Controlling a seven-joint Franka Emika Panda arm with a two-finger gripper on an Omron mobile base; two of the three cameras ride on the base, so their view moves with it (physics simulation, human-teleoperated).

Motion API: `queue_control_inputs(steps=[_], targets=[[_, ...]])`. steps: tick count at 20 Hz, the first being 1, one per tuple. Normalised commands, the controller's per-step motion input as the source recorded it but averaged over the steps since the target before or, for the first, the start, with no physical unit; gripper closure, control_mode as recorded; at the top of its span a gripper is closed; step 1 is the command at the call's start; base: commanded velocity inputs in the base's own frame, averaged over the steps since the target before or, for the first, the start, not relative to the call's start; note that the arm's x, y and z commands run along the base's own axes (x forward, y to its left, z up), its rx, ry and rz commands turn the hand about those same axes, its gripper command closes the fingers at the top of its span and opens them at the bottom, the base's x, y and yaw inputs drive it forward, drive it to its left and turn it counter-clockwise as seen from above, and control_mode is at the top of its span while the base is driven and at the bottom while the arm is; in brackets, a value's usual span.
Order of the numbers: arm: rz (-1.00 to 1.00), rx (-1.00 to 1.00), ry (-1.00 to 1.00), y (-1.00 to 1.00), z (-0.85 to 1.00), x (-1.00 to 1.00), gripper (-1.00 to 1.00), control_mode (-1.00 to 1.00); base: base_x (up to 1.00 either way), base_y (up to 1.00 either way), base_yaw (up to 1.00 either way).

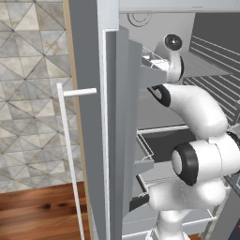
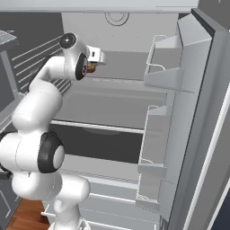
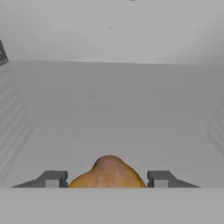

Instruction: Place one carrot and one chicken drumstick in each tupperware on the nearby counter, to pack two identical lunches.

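My gripper [image 3: 106, 179] reaches into the open fridge over an upper shelf [image 2: 126, 96]. Between its two finger tips sits a golden-brown chicken drumstick [image 3: 108, 173], its rounded end pointing toward the fridge's back wall. The finger tips stand close against both its sides. In the right base view the drumstick [image 2: 91, 68] shows as a small brown patch just under the white hand [image 2: 96, 55], slightly above the shelf. The carrot, the tupperware and the counter are out of view.
The fridge door [image 2: 197, 117] stands open on the right with stacked grey door bins [image 2: 164, 72]. Another door panel [image 1: 115, 131] with a white bar handle [image 1: 70, 154] stands left of the arm. A lower wire shelf [image 2: 96, 128] and wood floor [image 1: 42, 211] lie below.
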Motion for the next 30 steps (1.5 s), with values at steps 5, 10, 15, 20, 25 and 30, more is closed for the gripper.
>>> queue_control_inputs(steps=[5, 10, 15, 20, 25, 30], targets=[[-0.04, 0.00, 0.04, -0.14, 0.23, -0.60, 1.00, -1.00, 0.00, 0.00, 0.00], [0.00, 0.00, -0.03, -0.04, 0.22, -0.68, 1.00, -1.00, 0.00, 0.00, 0.00], [0.00, 0.00, -0.09, -0.07, 0.00, -0.81, 1.00, -1.00, 0.00, 0.00, 0.00], [0.00, 0.00, -0.06, -0.13, 0.00, -0.85, 1.00, -1.00, 0.00, 0.00, 0.00], [0.00, 0.00, -0.04, -0.01, 0.00, -0.81, 1.00, -1.00, 0.00, 0.00, 0.00], [0.00, 0.00, 0.00, 0.00, 0.00, 0.00, 1.00, 1.00, -0.85, 0.00, 0.00]])
